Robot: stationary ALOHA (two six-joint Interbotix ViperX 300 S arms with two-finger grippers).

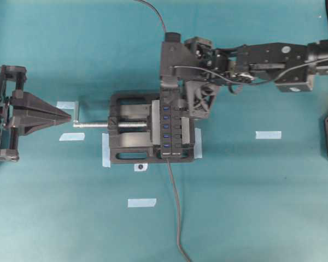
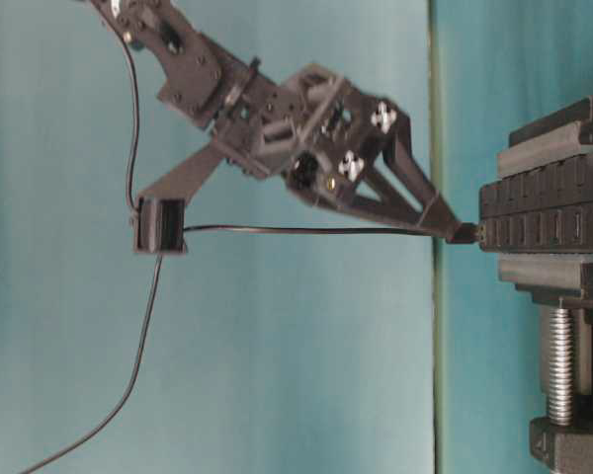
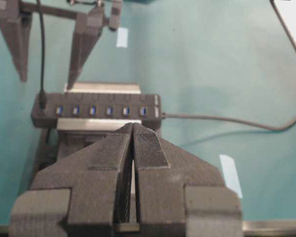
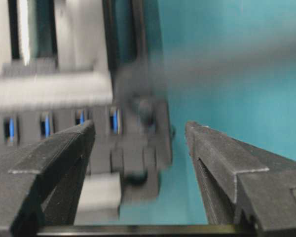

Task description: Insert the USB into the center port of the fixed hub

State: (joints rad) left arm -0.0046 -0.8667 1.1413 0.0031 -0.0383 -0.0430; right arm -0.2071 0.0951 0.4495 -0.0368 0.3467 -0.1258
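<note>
USB (image 3: 42,102) sits at the end slot of the fixed hub (image 3: 101,120), in the gap between the right gripper (image 4: 139,127) fingers, which stand wide apart and hold nothing. It appears seated there, not in the center port (image 3: 92,110), three slots along (blue and unoccupied). I judge the step in hand to be letting go at the wrong slot. The next move calls for closing on the plug, pulling it straight out and re-aiming at the middle. The left gripper (image 3: 133,126) has its fingers pressed together, well short of the hub. White lettering on the hub's end reads roughly "VEMONT".
</note>
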